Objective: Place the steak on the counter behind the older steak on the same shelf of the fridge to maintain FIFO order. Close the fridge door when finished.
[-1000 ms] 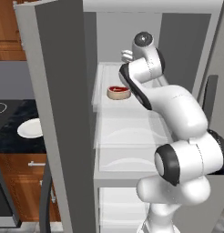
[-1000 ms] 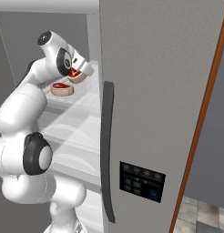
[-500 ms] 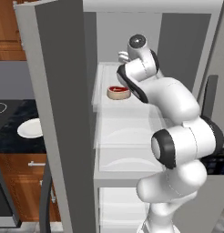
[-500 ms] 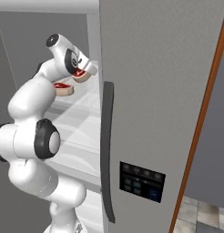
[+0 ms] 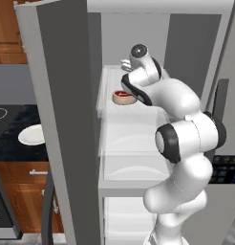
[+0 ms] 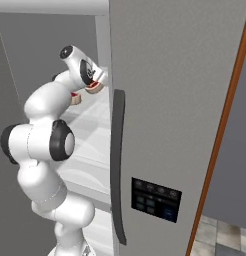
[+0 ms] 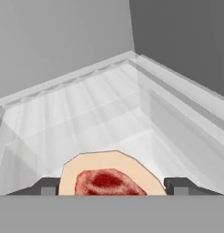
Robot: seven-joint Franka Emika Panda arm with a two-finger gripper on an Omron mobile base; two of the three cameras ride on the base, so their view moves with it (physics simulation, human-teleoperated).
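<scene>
You get flat, even rendered light with no clear source and no glare. The fridge interior reads bright white, its side walls darker grey. Shadows are soft and faint. Edges look slightly blocky and soft; no lens distortion shows.

Left base view: behind-left of arm, faces fridge interior at 12 o'clock. Right base view: behind-right, close to door panel. Both share the shelf. Hand view: close, low along shelf.
</scene>
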